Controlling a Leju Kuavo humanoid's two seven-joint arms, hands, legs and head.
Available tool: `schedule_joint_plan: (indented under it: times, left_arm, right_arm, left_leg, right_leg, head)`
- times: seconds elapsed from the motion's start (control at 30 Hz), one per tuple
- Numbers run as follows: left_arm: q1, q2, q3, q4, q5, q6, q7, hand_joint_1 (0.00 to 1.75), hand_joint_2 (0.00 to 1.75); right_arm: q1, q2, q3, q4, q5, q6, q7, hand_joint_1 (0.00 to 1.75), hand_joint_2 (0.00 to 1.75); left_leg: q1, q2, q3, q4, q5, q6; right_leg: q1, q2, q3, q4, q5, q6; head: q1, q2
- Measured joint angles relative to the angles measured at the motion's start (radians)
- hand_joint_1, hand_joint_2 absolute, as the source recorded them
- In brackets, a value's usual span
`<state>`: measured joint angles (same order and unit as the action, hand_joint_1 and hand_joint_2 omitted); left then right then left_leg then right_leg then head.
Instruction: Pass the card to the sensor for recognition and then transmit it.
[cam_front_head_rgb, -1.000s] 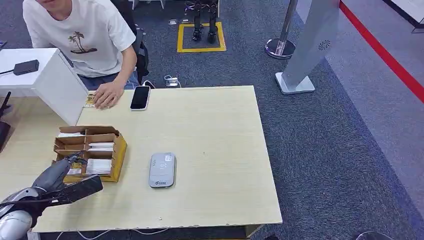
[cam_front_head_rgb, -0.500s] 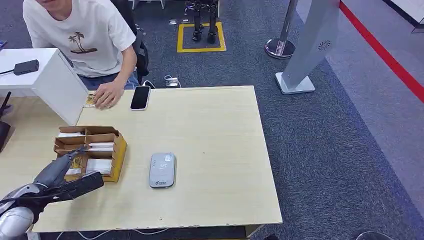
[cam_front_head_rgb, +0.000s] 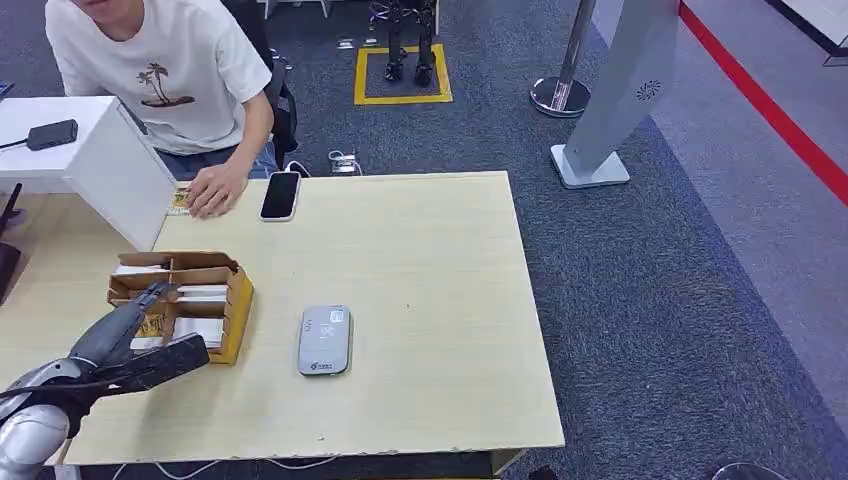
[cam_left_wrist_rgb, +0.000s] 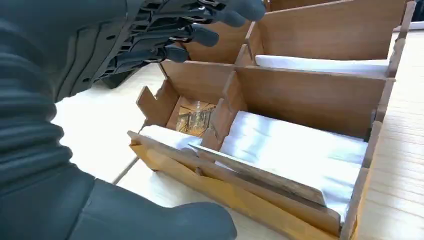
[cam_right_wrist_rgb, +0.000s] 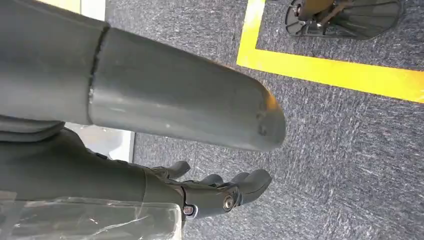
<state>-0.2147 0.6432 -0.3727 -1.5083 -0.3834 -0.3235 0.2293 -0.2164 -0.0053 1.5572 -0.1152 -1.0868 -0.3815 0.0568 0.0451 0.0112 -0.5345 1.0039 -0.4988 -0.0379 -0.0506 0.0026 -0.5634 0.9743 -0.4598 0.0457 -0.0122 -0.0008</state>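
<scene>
Left hand (cam_front_head_rgb: 125, 345), fingers apart and empty, had risen a little over the wooden card box (cam_front_head_rgb: 236, 300) away from the printed card (cam_left_wrist_rgb: 196, 116) in its compartment; right hand (cam_right_wrist_rgb: 210, 192) hung empty, fingers loosely apart.

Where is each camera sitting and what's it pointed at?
Head: high on the body, looking down at the table, box and left hand.
Left wrist: behind the left hand, facing the box.
Right wrist: by the hanging right hand, facing the floor.
Head and left wrist share the box and left hand.
</scene>
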Motion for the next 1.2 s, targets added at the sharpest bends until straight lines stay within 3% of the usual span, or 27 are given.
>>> schedule_joint_plan:
  times: [0.3,0.67,0.97,1.2]
  left_arm:
    - [0.000,0.007,0.000,0.000,0.006,-0.003,0.000,0.00,1.75]
    - [-0.015,0.118,0.000,-0.068,0.089,-0.068,0.049,0.00,1.75]
    - [-0.020,0.170,0.000,-0.106,0.104,-0.084,0.071,0.00,1.75]
    - [-0.027,0.221,0.000,-0.137,0.205,-0.105,0.105,0.00,1.75]
  right_arm:
    - [-0.001,0.000,0.000,-0.003,-0.002,0.001,-0.002,0.00,0.00]
    - [-0.001,0.000,0.000,-0.003,-0.021,0.002,-0.010,0.00,0.00]
    - [-0.001,0.005,0.000,-0.004,-0.023,0.003,-0.011,0.00,0.00]
    - [-0.001,0.006,0.000,-0.004,-0.022,0.002,-0.010,0.00,0.00]
  left_leg:
    - [0.000,0.000,0.000,0.000,0.000,0.000]
    - [0.000,0.000,0.000,0.000,0.000,0.000]
    - [0.000,0.000,0.000,0.000,0.000,0.000]
    - [0.000,0.000,0.000,0.000,0.000,0.000]
  right_leg:
    - [0.000,0.000,0.000,0.000,0.000,0.000]
    - [0.000,0.000,0.000,0.000,0.000,0.000]
    - [0.000,0.000,0.000,0.000,0.000,0.000]
    - [0.000,0.000,0.000,0.000,0.000,0.000]
  head:
    - [0.000,0.000]
    - [0.000,0.000]
    - [0.000,0.000]
    - [0.000,0.000]
